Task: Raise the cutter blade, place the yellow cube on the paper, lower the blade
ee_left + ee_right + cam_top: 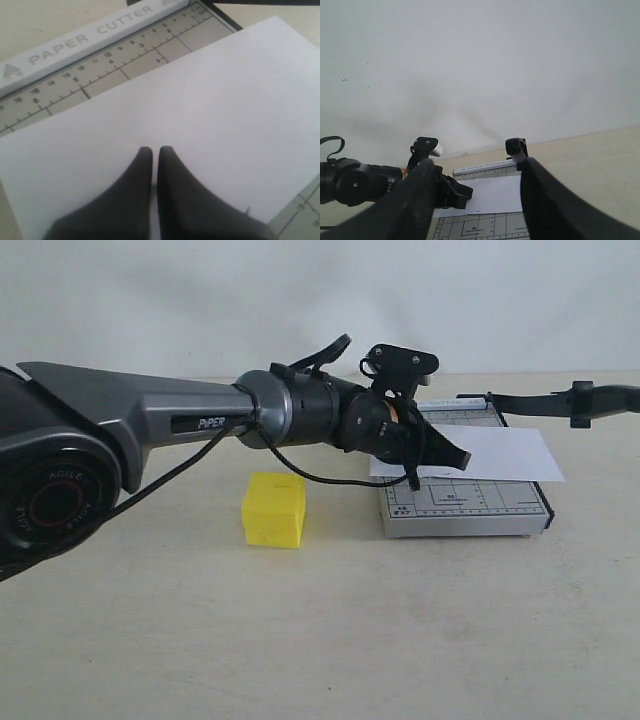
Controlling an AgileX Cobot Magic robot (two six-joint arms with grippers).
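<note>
Near, lower left of middle: yellow cube (274, 510) on table (300, 640), beside grey base (465, 502). Behind, right: paper (500, 452) on base, under left gripper (154, 150), 2 fingers together. Farther, upper right: cutter blade (545, 400) lifted; right gripper (477, 167) fingers half apart.

Soft, even light; mild blur.
The paper (200, 115) glares nearly white; the left tool (155, 150) is out of focus; the yellow cube (273, 510) drops a faint shadow toward 6 o'clock.
</note>
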